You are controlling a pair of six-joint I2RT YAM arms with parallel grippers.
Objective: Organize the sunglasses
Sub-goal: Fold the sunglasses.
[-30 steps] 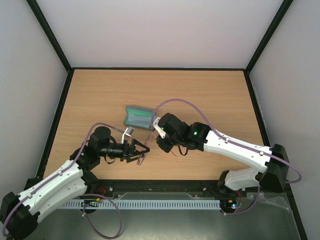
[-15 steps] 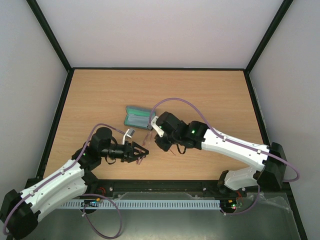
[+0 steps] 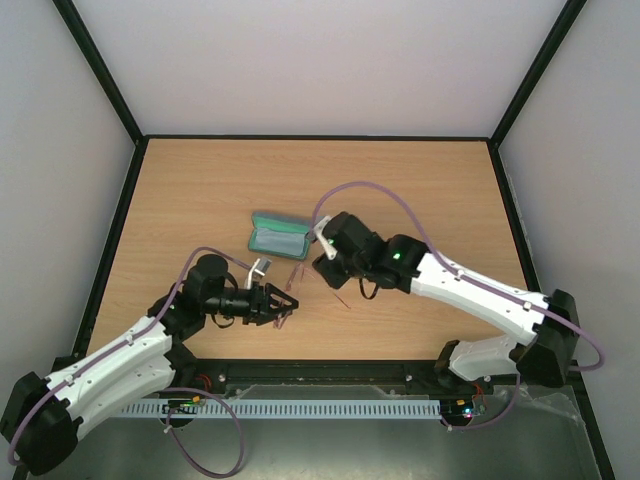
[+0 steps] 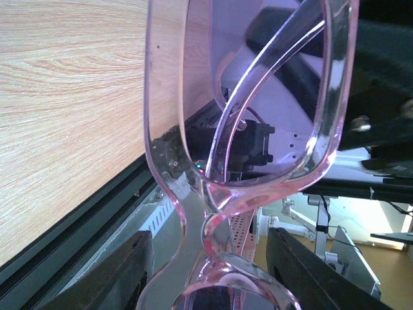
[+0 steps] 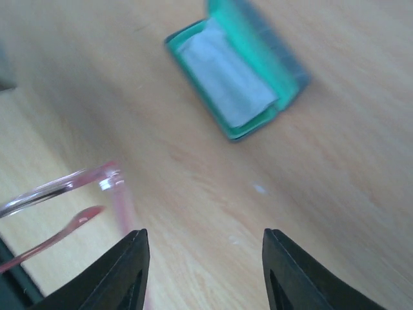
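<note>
Over the near half of the light wooden table [image 3: 200, 190], left of centre, the left gripper [image 3: 284, 306] was clenched on the small sunglasses [image 4: 239, 129] with a thin translucent pink frame and pink-tinted lenses, held clear of the surface. Left wrist view had the bridge sitting between its two black fingers [image 4: 122, 274] (actual contact spot was below the picture edge, couldn't see it). Right gripper [image 5: 205, 274] was released, jaws wide, nothing between them, hovering just beside the glasses. Two slim pink temples [image 5: 77, 223] showed at its left. The open oblong case with a teal-green rim and pale lining [image 3: 277, 237] lay flat just beyond.

Handling, my guess: very light, thin plastic, some flex. Hinges and temples are the weak points, and the lenses will smear or scratch. Smooth frame, likely slippery in hard pads. I'd hold at the bridge or at the rim next to a hinge, with low force. Fold each temple by pushing close to the hinge, not at the tip.
</note>
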